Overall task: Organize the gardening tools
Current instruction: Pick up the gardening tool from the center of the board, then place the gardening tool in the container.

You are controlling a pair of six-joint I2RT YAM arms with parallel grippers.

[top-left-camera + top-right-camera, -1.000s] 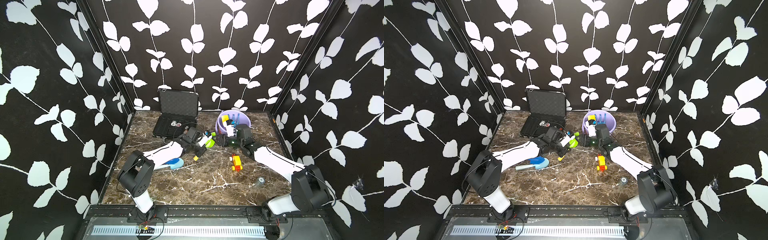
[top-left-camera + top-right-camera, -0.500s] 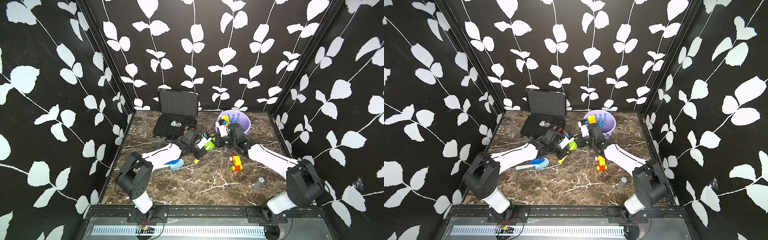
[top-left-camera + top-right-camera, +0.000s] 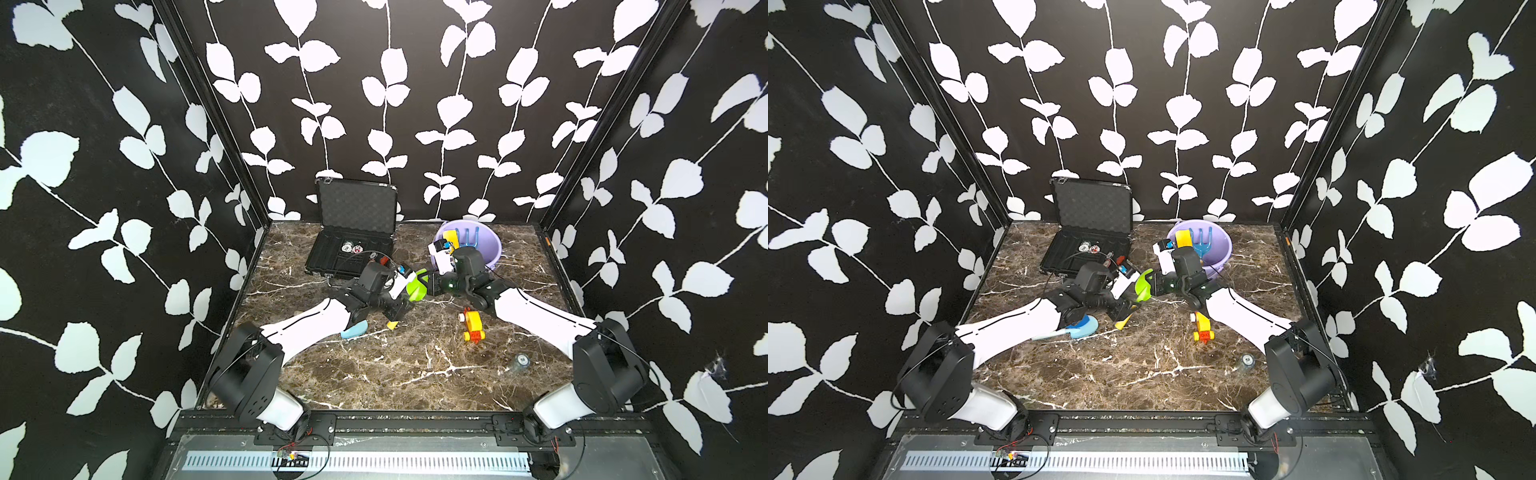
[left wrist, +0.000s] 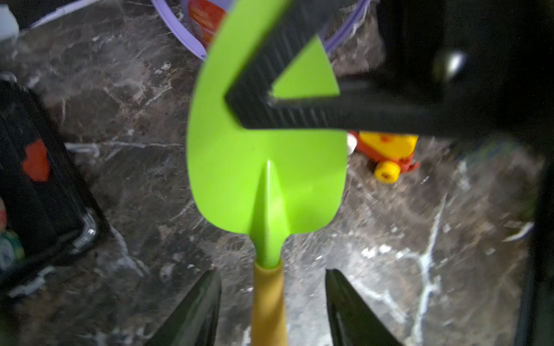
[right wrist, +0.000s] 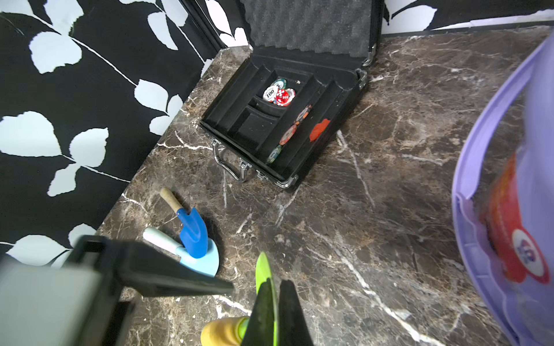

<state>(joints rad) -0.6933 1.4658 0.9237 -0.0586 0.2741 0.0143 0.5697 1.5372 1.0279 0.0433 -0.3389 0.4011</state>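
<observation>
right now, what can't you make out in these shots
- light-blue shovel: top left view, mostly under the left arm
- green shovel: left wrist view, handle cut by the frame edge; right pincer covers part of the blade
- bucket label: right wrist view, blurred
- round jar lid by the right arm: top view, too small to read

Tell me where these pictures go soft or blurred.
Left wrist view: the green shovel close to the lens is soft, the toy vehicle blurred. Right wrist view: the purple bucket smears at the edge; the chip case is crisp. Both top views: sharp, evenly lit.
</observation>
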